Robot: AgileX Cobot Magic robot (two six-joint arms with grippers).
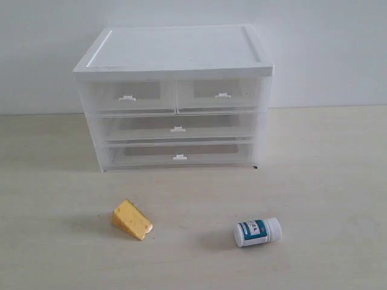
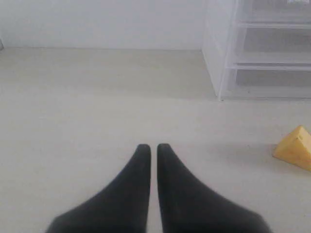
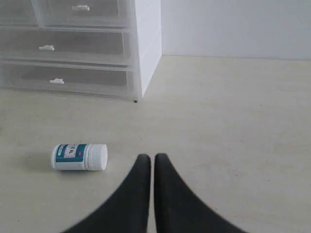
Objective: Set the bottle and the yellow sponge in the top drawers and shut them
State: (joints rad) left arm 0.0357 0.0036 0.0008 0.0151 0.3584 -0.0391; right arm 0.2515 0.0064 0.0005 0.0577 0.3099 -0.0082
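Note:
The white bottle with a teal label lies on its side on the table, front right; the right wrist view shows the bottle too. The yellow sponge, a cheese-like wedge, rests front left; the sponge also shows at the edge of the left wrist view. Both top drawers, left and right, sit shut in the white-topped cabinet. My left gripper is shut and empty, away from the sponge. My right gripper is shut and empty, away from the bottle. Neither arm appears in the exterior view.
Two full-width drawers, the upper and the lower, sit shut below the top pair. A pale wall stands behind the cabinet. The light table spreads around the cabinet and both objects.

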